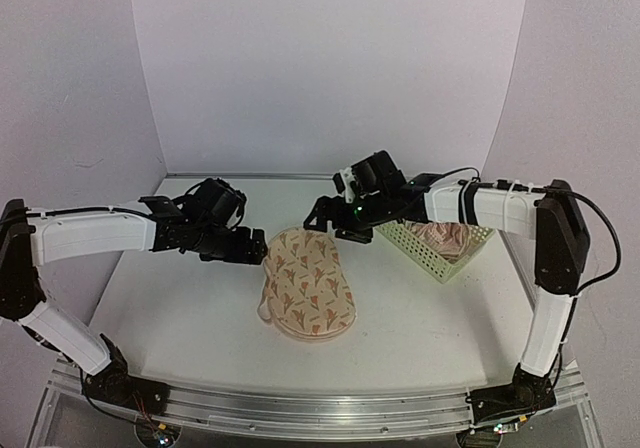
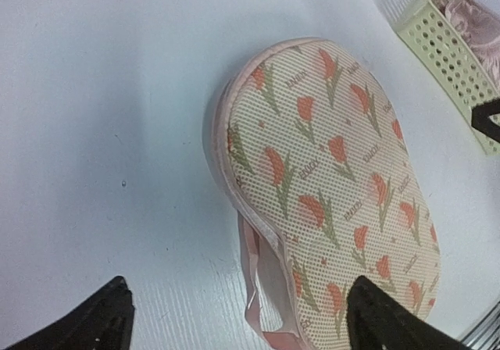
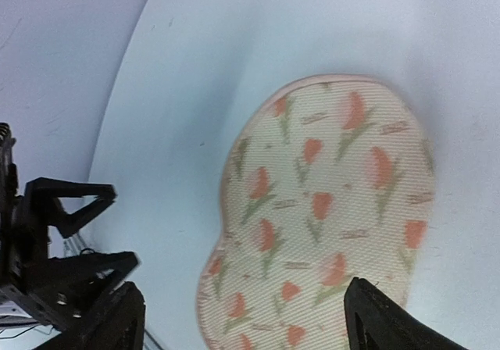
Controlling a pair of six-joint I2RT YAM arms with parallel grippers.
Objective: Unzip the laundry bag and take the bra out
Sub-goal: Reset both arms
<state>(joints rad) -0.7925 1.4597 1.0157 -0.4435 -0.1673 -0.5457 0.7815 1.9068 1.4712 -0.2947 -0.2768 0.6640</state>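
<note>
laundry bag (image 3: 320, 217) flat on table (image 3: 234, 53); right gripper (image 3: 250, 323) spread wide over it; left gripper (image 3: 125, 225) at left edge

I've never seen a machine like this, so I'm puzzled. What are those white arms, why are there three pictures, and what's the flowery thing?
Those are two robot arms bolted to a table. The big picture comes from a camera above and behind them. The other two come from small cameras on each wrist, so the black points at the bottom are that arm's own fingers. The left fingers and the right fingers are both open and hold nothing. The flowery thing is a flat laundry bag lying on the table below them. To its right stands a pale green basket with a pinkish cloth in it, perhaps the bra.
</note>
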